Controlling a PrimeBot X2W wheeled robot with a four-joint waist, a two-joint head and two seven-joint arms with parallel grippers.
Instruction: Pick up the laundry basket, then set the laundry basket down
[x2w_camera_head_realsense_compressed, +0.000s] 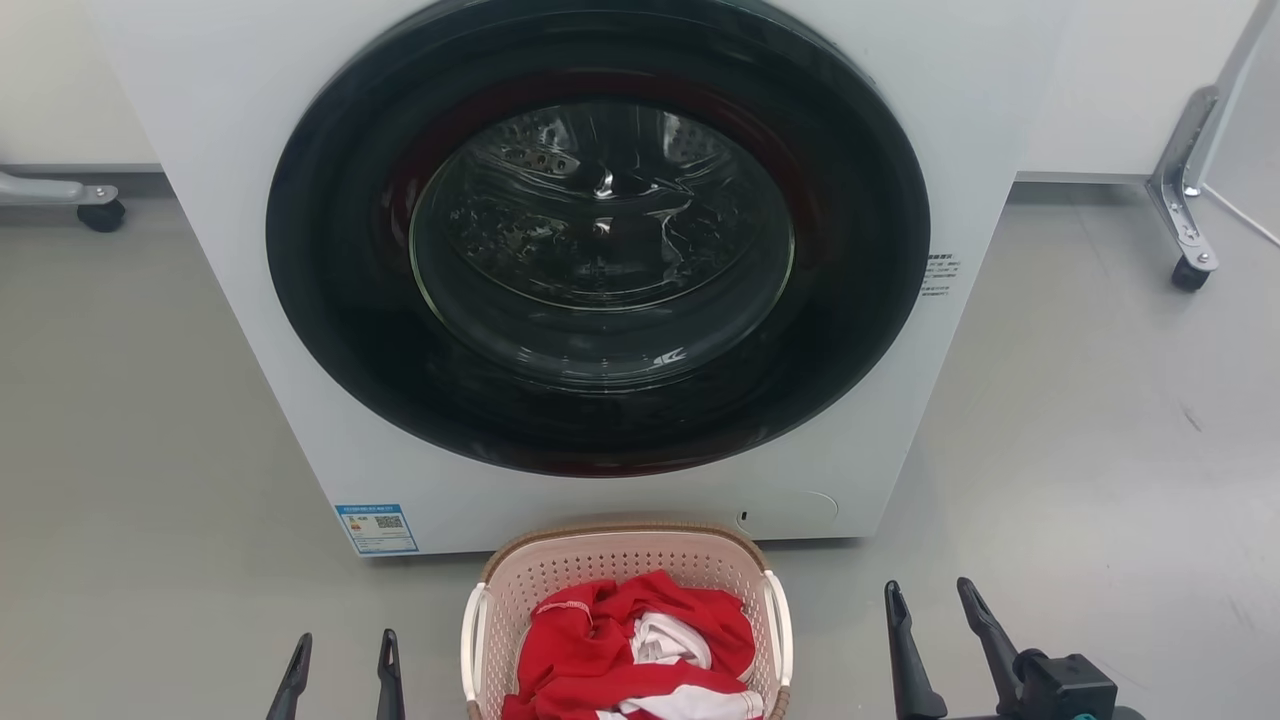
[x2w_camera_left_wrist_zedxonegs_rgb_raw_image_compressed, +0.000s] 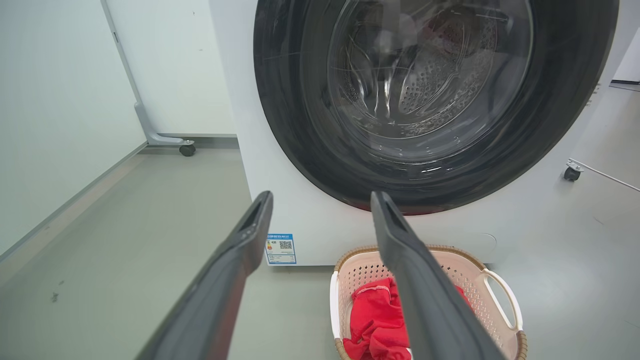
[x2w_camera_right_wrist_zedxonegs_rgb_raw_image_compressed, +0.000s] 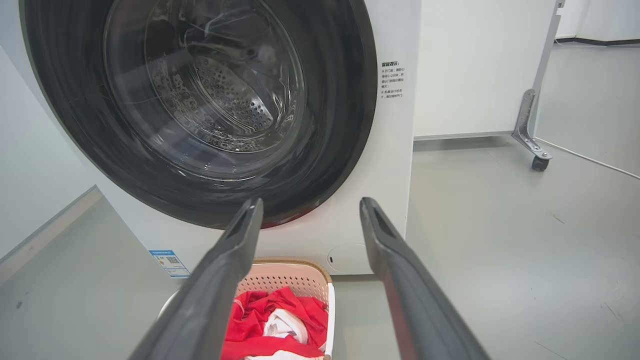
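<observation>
**Fingers spread, two grippers flank a loaded basket**

The left gripper (x2w_camera_head_realsense_compressed: 345, 655) and right gripper (x2w_camera_head_realsense_compressed: 930, 600) hover empty with fingers apart. Between them, the laundry basket (x2w_camera_head_realsense_compressed: 610, 560) stands on the floor (x2w_camera_head_realsense_compressed: 150, 450) just in front of the washing machine (x2w_camera_head_realsense_compressed: 200, 150), holding red and white clothes (x2w_camera_head_realsense_compressed: 600, 640). One white handle (x2w_camera_head_realsense_compressed: 470, 640) faces the left gripper, which looks slightly nearer. The basket's long axis seems to run along the machine's front, so each arm would likely move inward.

Laundry basket (x2w_camera_head_realsense_compressed: 610, 562): pale pink perforated plastic w/ brown woven-look rim, white handles L & R. Sitting upright on floor (x2w_camera_head_realsense_compressed: 150, 450), holding red & white clothes (x2w_camera_head_realsense_compressed: 590, 650), just in front of washer (x2w_camera_head_realsense_compressed: 220, 200).
</observation>
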